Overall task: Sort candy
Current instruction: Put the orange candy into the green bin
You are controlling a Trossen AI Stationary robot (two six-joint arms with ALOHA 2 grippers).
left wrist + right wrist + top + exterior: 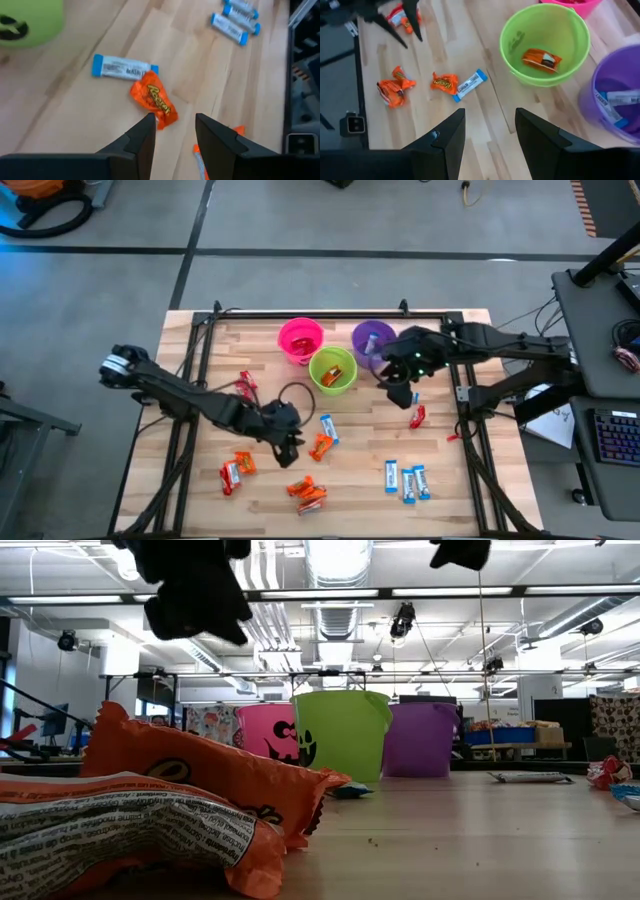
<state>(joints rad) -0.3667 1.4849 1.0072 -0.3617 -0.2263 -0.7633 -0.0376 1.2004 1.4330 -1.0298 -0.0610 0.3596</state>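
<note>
Grey concrete floor (300,220) around the wooden table (450,510), crossed by dark seam lines. Dark desk (590,330) with keyboard (612,438) at one side. Overhead: white ceiling ducts (340,570), long fluorescent strips (430,592).

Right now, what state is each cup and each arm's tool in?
Pink plastic cup: upright, red candy inside.
Green plastic cup: upright, one orange wrapped candy inside.
Purple plastic cup: upright, blue-and-white candy inside.
Left tool: open, empty, above the orange candy.
Right tool: open, empty.
</note>
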